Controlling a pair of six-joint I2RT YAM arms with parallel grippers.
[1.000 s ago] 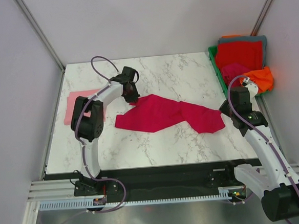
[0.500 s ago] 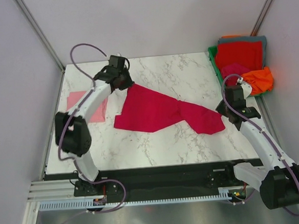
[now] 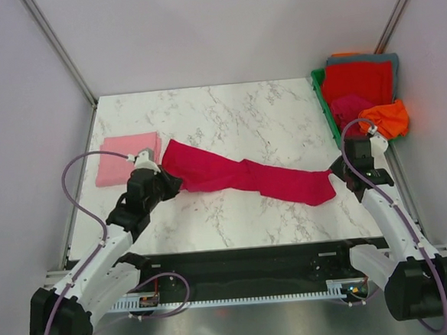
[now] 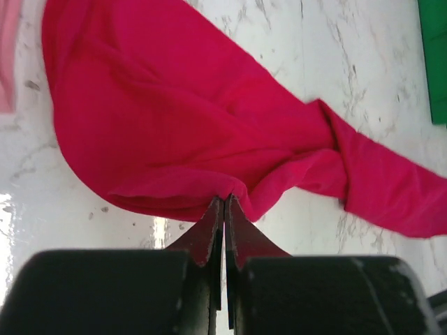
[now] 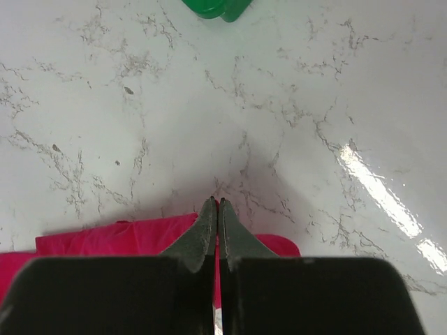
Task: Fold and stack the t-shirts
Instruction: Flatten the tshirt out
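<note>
- The crimson shirt lies unfolded on the table, drawn out in a long band from the left of the middle to the right edge.
- Its left part is wide and rumpled. Its right part narrows to a strip with a twist partway along.
- The left tool is closed tight on the near edge of the shirt's wide end, and the cloth puckers into a small fold at the tips.
- From above, the left tool sits at the shirt's left end, with its arm stretched low across the near left of the table.
- The right tool is closed too, clamped on the shirt's right end. Cloth shows on both sides of its fingers and red in the slit between them, and the tips reach past the hem over bare marble.
- From above, the right tool meets the shirt's right corner near the table's right edge.
- A pink shirt, folded into a rectangle, lies flat at the table's left side, just beside the crimson shirt's left end.
- A green bin stands at the far right corner, heaped with red, orange, grey and magenta shirts.
</note>
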